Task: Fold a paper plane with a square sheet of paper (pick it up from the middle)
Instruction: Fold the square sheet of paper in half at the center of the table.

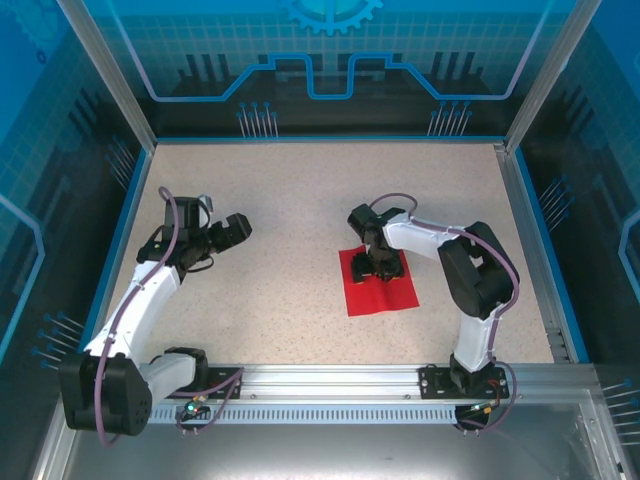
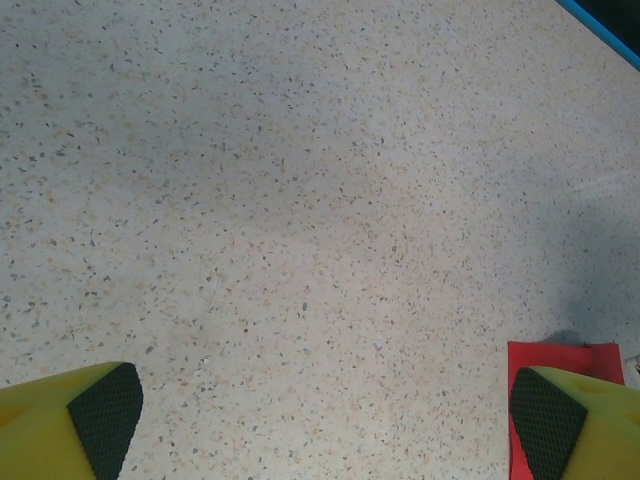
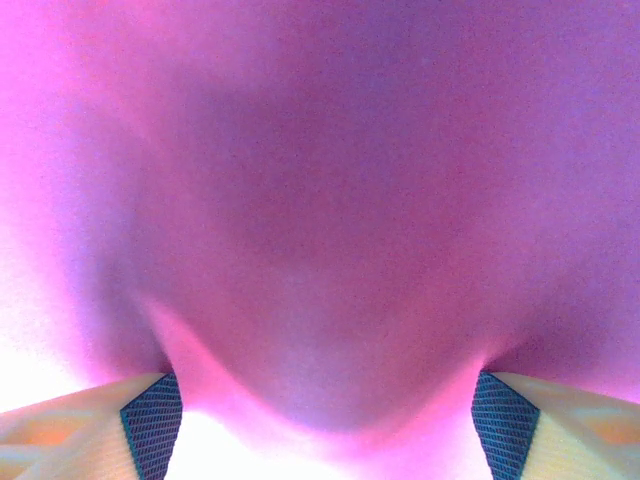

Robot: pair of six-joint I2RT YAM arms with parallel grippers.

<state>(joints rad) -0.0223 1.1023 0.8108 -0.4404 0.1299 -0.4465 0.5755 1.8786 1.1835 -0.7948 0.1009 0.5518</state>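
Paper (image 1: 388, 295) lies flat and red on the desk (image 1: 280, 190), right of centre in the top view. The right pincer (image 1: 378, 264) is planted on its upper middle. That's the pick-up spot the task asks for, presumably so the sheet lifts evenly. In the wrist view its pads (image 3: 152, 420) sit well apart, a blurred pink-red surface seems to bulge between them, and nothing looks pinched. The left pincer (image 1: 236, 228) hangs at the left of the frame, well apart from the sheet, spread wide and empty, likely leaving the working arm room. Folding not yet begun, I'd judge.
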